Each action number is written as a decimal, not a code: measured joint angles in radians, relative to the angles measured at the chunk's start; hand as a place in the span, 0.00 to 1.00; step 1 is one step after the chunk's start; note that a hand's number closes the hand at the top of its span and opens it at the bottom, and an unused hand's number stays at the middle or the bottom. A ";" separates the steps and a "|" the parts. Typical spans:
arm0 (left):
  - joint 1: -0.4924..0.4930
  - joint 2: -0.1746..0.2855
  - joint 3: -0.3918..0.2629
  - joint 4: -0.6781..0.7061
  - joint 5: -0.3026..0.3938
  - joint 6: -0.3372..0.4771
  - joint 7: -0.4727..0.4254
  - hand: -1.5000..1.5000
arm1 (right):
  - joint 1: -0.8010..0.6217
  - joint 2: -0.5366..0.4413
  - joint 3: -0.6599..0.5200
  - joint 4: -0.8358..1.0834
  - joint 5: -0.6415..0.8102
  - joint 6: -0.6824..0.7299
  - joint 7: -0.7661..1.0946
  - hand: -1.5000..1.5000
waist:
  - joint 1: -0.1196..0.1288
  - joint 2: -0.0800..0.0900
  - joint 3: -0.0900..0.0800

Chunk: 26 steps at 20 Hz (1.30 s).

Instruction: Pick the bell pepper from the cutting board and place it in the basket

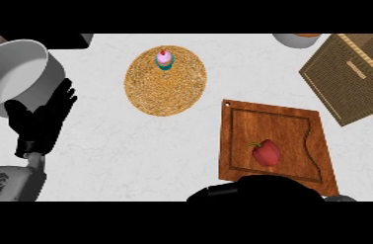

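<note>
Red bell pepper point(267, 152) lying on the cutting board point(285, 123), well apart from the basket point(342, 72) at upper right. Left hand point(40, 122) released, fingers up, near left edge. Right hand point(255, 189) at lower edge, overlapping the board's near side; released or clenched, cannot tell.

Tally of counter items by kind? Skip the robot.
Food: 2 (bell pepper, cupcake)
Flat bases: 2 (cutting board, round woven mat)
Containers: 3 (basket, grey pot, bowl cut off by the top edge)
Total: 7
</note>
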 measured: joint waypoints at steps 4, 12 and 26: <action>0.007 0.012 0.008 -0.013 0.001 -0.001 0.020 0.50 | -0.066 -0.072 -0.050 -0.109 0.089 0.036 0.183 0.00 | -0.006 -0.006 -0.002; -0.004 0.008 0.012 -0.006 -0.007 -0.009 0.023 0.50 | -0.261 -0.157 -0.213 -0.223 0.136 0.197 0.533 0.00 | -0.003 -0.002 -0.004; -0.010 -0.018 0.034 -0.021 -0.026 -0.026 0.038 0.50 | -0.348 -0.333 -0.513 -0.103 -0.301 0.611 0.577 0.00 | 0.009 0.006 -0.001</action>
